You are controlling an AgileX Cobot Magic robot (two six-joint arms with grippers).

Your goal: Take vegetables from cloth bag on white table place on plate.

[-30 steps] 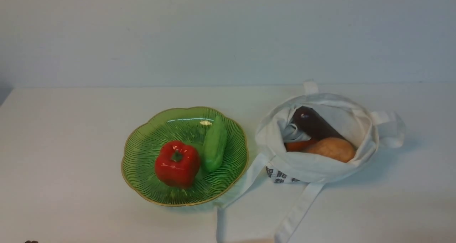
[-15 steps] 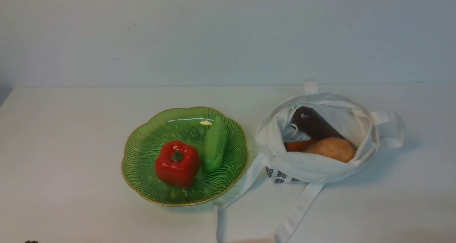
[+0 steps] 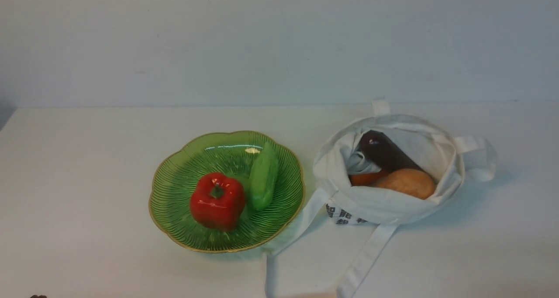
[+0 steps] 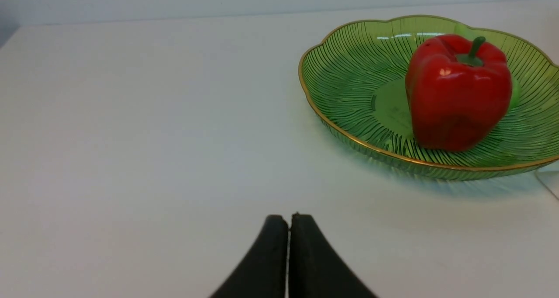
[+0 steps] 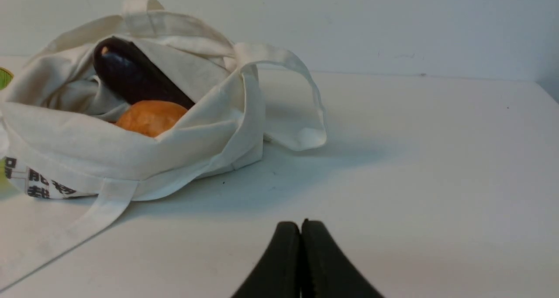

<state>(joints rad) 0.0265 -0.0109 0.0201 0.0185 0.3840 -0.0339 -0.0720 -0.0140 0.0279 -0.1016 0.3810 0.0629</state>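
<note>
Plate (image 3: 174, 188): green ribbed glass dish with gold rim, on the white table (image 3: 87, 158), left of the cloth bag (image 3: 384, 204). Held a red pepper (image 3: 217, 200) and a light green cucumber (image 3: 263, 182), the two lying just beside each other.

Cloth bag: off-white, mouth open and slumped, one strap trailing toward the plate's near edge. Contents visible: a dark purple eggplant (image 3: 384, 151), a tan rounded vegetable (image 3: 406, 182) lying against it, and an orange one (image 3: 364, 178) mostly hidden beneath.

Left gripper (image 4: 288, 219): fingers pressed together, empty, low over bare table, well apart from the plate.

Right gripper (image 5: 301, 226): fingers likewise together, empty, on the side of the bag away from the plate.

Step judged: between picks, two items delivered, three remaining. Next move would likely call for the right gripper to spread its fingers and reach into the bag mouth, the tan vegetable or eggplant being most exposed, without snagging the cloth.
</note>
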